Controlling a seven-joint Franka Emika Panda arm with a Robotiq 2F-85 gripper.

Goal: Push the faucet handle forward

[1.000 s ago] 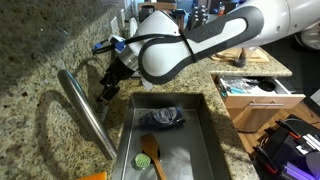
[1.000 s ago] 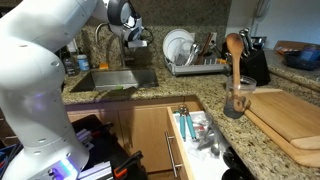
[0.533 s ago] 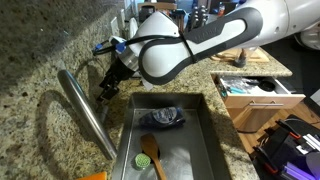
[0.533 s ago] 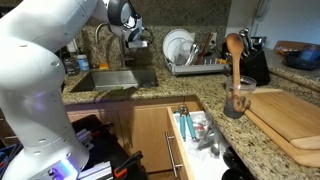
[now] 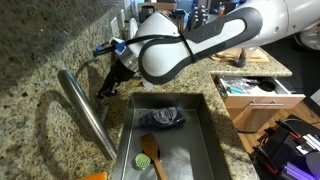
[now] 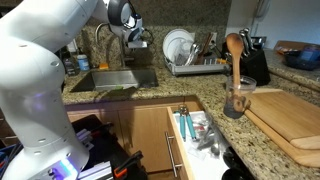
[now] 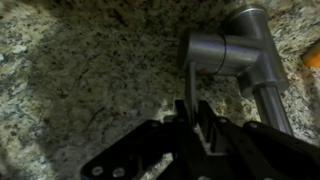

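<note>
Though dim, jaws seemingly flank faucet handle [image 7: 190,90].

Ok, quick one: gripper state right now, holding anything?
The gripper: partly open, its fingertips at the end of the short, thin, brushed-silver faucet handle; whether the lever is pinched between them cannot be told.

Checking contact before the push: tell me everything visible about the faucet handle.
In the wrist view the faucet handle is a thin, straight, brushed-metal stick projecting from the cylindrical faucet body over the granite counter. Its free end runs between the fingertips of the gripper; whether they clamp it is unclear.
</note>
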